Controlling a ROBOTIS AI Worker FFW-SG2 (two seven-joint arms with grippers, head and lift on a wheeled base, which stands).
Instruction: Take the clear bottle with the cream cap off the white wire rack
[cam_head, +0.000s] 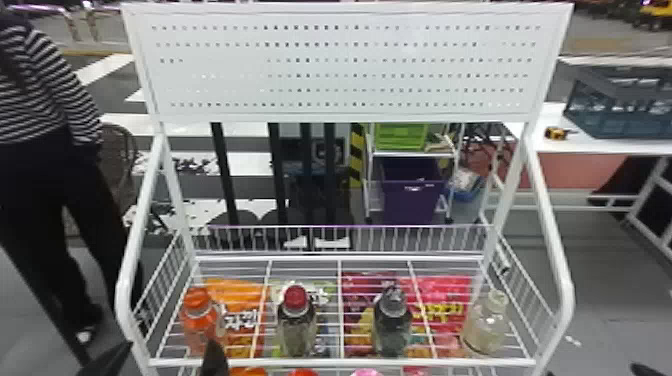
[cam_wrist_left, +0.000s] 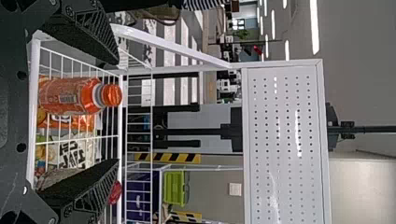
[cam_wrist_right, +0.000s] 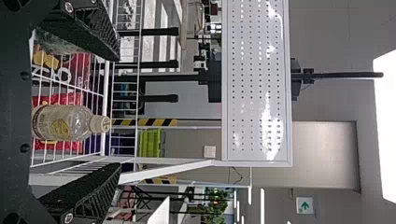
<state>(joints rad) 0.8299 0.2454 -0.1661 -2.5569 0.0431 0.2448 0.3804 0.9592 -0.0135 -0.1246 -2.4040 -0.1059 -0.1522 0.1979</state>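
Left to right in the head view: an orange bottle (cam_head: 199, 320), a red-capped bottle (cam_head: 296, 330) and a dark-capped bottle (cam_head: 392, 330), upright and apart, with colourful snack bags (cam_head: 240, 291) beneath. Behind: a green crate (cam_head: 402, 136) above a purple bin (cam_head: 412, 205); right, a blue-grey crate (cam_head: 620, 122) on a white table (cam_head: 595, 146).

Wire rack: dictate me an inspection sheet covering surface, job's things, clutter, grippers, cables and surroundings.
Surface: white wire rack, bottles upright on its shelf.
Job's things: cream-capped bottle still to be taken off; stands rightmost in the row.
Clutter: orange bottle, red-capped bottle and dark bottle to its left; snack bags seen through the wires.
Grippers: left open, holding nothing; right open, cream-capped bottle ungripped in view between its fingers.
Cables: nothing seen on the rack.
Surroundings: green crate above purple bin behind the rack; white stand carries the crate.
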